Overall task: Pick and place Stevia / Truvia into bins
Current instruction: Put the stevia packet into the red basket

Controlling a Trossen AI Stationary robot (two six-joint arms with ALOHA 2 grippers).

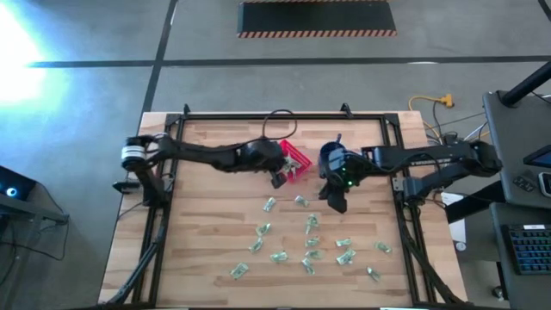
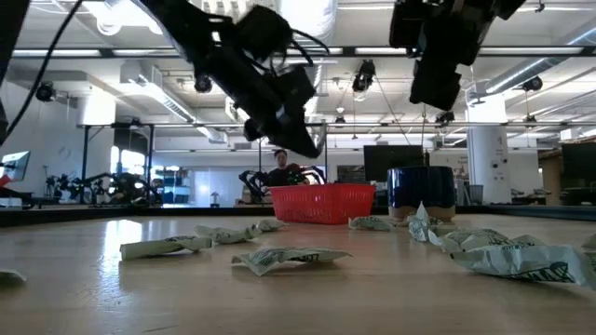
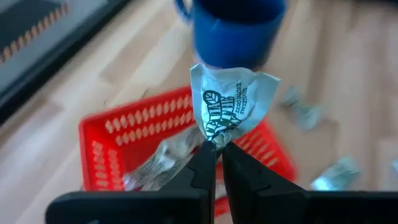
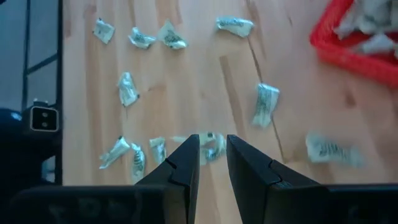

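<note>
My left gripper (image 3: 217, 146) is shut on one pale green and white Stevia sachet (image 3: 233, 102) and hangs above the near left corner of the red basket (image 1: 294, 162). Some sachets (image 3: 155, 165) lie inside the basket. My right gripper (image 1: 337, 205) hovers above the table, just near of the blue mug (image 1: 331, 158). Its fingers stand a little apart with nothing plainly between them. One sachet (image 4: 208, 146) shows just past its fingertips and seems to lie on the wood. Several loose sachets (image 1: 310, 245) are scattered over the near half of the table. My left gripper pinches the sachet by one crumpled end (image 3: 216, 138) between its two fingertips. The fingers slant downward, coming from the table's left. The rest of the sachet stands out beyond the tips, lifted clear over the basket.
The dark blue mug (image 2: 421, 191) stands right beside the basket (image 2: 321, 203) on its right. A black frame (image 1: 258, 116) runs around the wooden table. Bare wood lies along the left side (image 1: 198, 232).
</note>
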